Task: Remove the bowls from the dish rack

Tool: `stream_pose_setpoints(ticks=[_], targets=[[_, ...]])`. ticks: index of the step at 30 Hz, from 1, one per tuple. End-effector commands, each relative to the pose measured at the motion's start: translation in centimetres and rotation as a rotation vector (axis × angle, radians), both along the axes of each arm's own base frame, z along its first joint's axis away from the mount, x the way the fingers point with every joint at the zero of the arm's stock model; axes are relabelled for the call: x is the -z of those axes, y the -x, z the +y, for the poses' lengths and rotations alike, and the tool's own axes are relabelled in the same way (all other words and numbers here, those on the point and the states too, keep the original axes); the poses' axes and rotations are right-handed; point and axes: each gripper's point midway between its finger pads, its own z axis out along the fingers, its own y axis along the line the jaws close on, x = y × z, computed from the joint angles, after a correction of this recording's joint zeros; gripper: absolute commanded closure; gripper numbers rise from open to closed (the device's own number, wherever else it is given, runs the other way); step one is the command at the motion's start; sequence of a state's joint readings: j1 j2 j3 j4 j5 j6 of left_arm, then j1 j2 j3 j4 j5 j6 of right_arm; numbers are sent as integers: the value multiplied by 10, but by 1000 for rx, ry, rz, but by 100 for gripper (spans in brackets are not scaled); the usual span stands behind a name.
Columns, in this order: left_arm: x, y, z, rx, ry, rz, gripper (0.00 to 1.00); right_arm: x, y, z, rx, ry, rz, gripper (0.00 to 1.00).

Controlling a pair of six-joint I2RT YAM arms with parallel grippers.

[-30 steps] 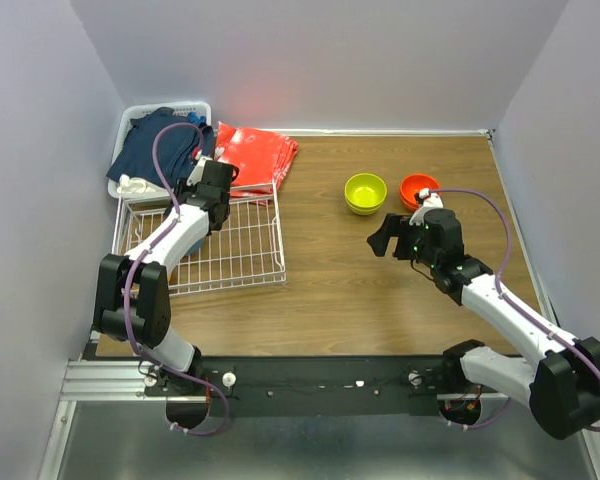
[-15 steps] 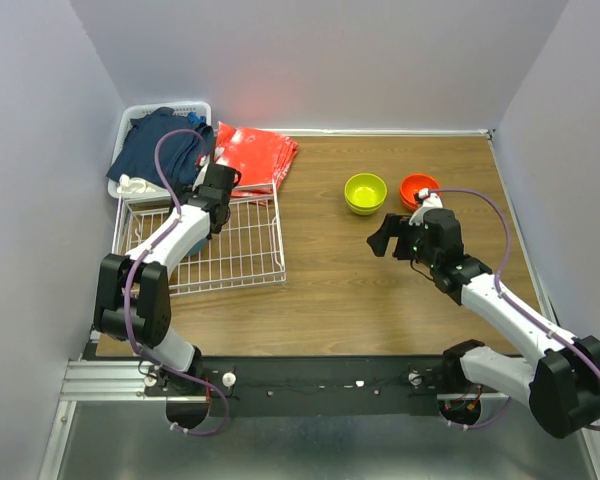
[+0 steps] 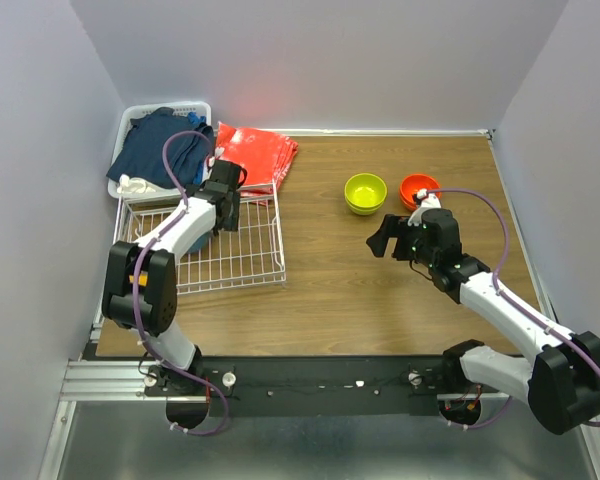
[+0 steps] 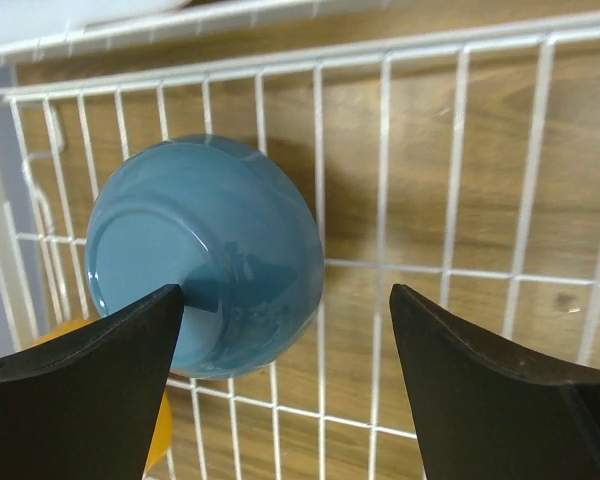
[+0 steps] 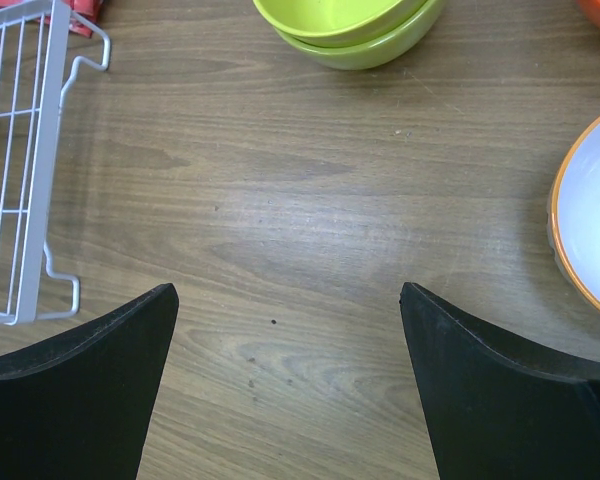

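Observation:
A blue bowl [image 4: 205, 255] lies bottom-up in the white wire dish rack [image 4: 460, 150]. My left gripper [image 4: 285, 330] is open just above the rack; its left finger [image 4: 90, 390] overlaps the bowl's edge and part of the bowl sits between the jaws. Under the blue bowl a yellow-orange bowl [image 4: 52, 335] peeks out. From above, the left gripper [image 3: 228, 212] hangs over the rack's [image 3: 250, 250] far right part. Two stacked lime green bowls [image 3: 366, 192] and a red-orange bowl [image 3: 418, 188] stand on the table. My right gripper [image 3: 382, 240] is open over bare wood [image 5: 285, 300].
A white basket of dark blue clothes [image 3: 160, 145] stands at the far left, with a red plastic bag [image 3: 255, 155] beside it. An orange-rimmed bowl with a pale inside [image 5: 590, 230] sits just right of my right gripper. The rack's corner [image 5: 25, 150] lies to its left.
My left gripper has gone from partly open to wide open and its wrist has shifted a little to the right over the rack. The right arm has not moved.

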State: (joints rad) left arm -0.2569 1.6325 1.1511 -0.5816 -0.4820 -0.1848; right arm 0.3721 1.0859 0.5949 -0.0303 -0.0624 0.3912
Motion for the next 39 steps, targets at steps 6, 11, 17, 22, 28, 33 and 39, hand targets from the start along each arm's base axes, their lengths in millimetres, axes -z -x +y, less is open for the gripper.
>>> stream_pose_setpoints(ticks=[6,11,17,22,28,33,39], targets=[[-3,-28,-48,105,231,-65,4,-1,-3,1,5,7,-16,0],[-38,-25,-40,63,255,-232,3,0,-3,0,7,9,-12,0],[-69,-10,-18,-77,392,-414,1,-1,-3,1,4,7,-14,0],[-79,4,2,-235,557,-518,1,0,-3,0,3,8,-13,0],[-42,20,24,-411,799,-520,1,2,-4,1,-1,16,-5,0],[-20,20,27,-516,894,-524,1,5,-6,4,-14,16,8,0],[-15,9,34,-577,955,-605,1,11,-5,10,-42,11,39,0]])
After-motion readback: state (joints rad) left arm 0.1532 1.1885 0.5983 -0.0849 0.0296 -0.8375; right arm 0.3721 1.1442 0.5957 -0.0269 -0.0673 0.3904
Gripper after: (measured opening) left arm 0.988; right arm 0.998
